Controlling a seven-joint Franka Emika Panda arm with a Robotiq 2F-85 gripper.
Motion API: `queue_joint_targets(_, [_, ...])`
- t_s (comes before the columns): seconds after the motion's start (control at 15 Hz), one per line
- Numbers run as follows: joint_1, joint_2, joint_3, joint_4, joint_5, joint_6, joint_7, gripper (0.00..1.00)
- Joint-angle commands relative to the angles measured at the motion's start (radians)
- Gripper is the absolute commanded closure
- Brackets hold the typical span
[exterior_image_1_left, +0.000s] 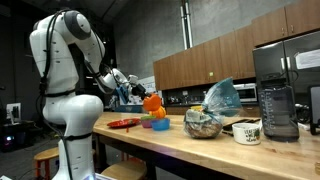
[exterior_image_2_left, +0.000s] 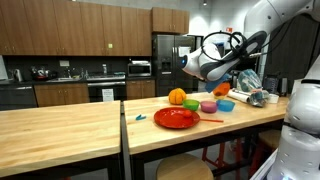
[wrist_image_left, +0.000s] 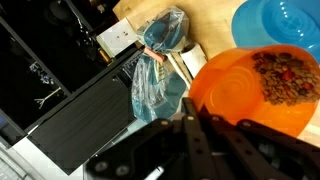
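While the arm is stretching out over the wooden surface (exterior_image_1_left: 190, 143), the claw (wrist_image_left: 190, 130) is clamping down on the near rim of the orange bowl (wrist_image_left: 245, 90), and that bowl is hanging tilted in the air, clear of the surface, in both exterior views. Brown crumbly bits are sitting inside it in the wrist view, with a blue bowl (wrist_image_left: 280, 22) just beyond it. A green bowl (exterior_image_2_left: 192, 104) and a pink bowl (exterior_image_2_left: 208, 105) are standing side by side near the raised bowl. A red plate (exterior_image_2_left: 176, 118) is lying closer to the surface's edge, a round orange fruit (exterior_image_2_left: 177, 96) just behind it. A crumpled plastic bag (wrist_image_left: 158, 60) is resting beside a black appliance (wrist_image_left: 80, 120).
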Motion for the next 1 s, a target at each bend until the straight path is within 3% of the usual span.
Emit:
queue_joint_targets(0.0, [-0.022,-0.057,-0.027,-0.016,0.014,0.018,-0.029,0.99])
queue_joint_targets(0.93, [-0.099,-0.038,-0.060,-0.046,-0.053,-0.037,0.046,0.99])
